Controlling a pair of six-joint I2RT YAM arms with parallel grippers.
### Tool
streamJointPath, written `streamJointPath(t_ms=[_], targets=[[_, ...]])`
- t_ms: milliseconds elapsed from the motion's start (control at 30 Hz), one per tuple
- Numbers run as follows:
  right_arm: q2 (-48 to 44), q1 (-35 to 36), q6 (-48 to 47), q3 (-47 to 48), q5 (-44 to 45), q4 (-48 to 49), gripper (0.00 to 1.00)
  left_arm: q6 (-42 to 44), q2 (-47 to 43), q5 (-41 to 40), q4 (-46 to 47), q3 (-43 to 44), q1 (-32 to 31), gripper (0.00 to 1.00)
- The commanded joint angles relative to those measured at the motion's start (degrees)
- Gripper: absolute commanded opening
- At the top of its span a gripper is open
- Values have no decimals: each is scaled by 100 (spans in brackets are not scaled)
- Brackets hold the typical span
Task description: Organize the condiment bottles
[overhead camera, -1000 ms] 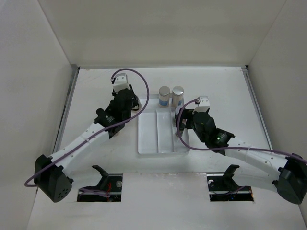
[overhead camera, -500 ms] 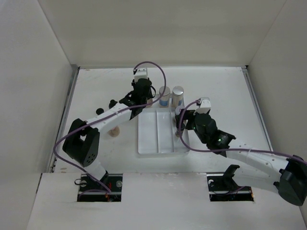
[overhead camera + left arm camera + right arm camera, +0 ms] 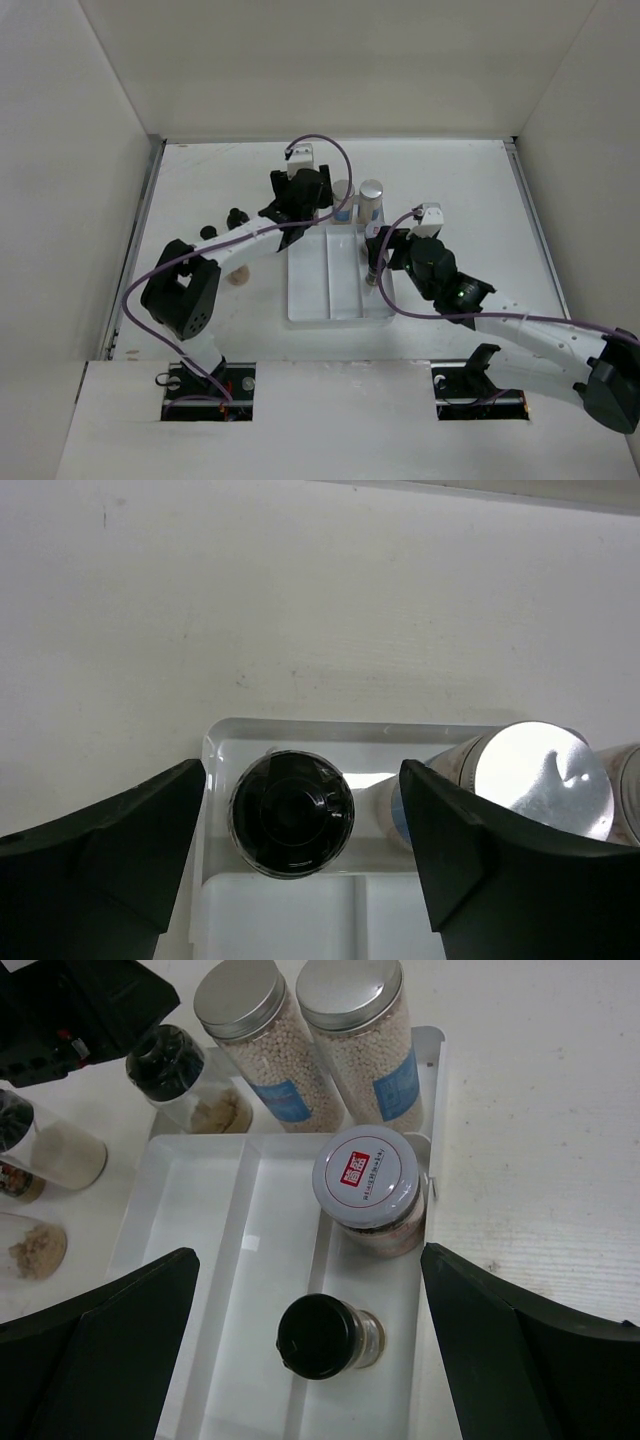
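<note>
**Top and wrist views.** The left pincer (image 3: 300, 772) was held wide open over the far left corner of the white tray (image 3: 290, 925). Its fingers (image 3: 120, 850) were placed on either side of a dark-capped bottle (image 3: 291, 815). No contact with the bottle could be seen, and nothing was gripped. Just beside that bottle, at the same far end of the tray, two silver-capped bottles (image 3: 240, 1000) (image 3: 350, 995) with pale beads and blue labels were stood upright, side by side. The right pincer (image 3: 307, 1255) was likewise spread wide and empty above the tray's right compartment. In that compartment a bottle with a white, red-printed cap (image 3: 367, 1178) was stood, with a small black-capped bottle (image 3: 320, 1336) nearer the camera and apart from it. Further bottles (image 3: 50, 1150) were seen on the tabletop (image 3: 450, 180) to the left of the tray.
</note>
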Motion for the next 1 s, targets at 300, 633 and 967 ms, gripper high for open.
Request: streamJointPath(t_ms=[300, 633, 967], targets=[[-179, -3, 65, -40, -194, 389, 100, -326, -2442, -405, -531, -1194, 457, 73], [-355, 67, 65, -190, -326, 662, 100, -521, -2760, -519, -1123, -1704, 1355, 75], [-293, 94, 65, -172, -344, 662, 100, -512, -2128, -476, -1000, -1748, 1566, 81]])
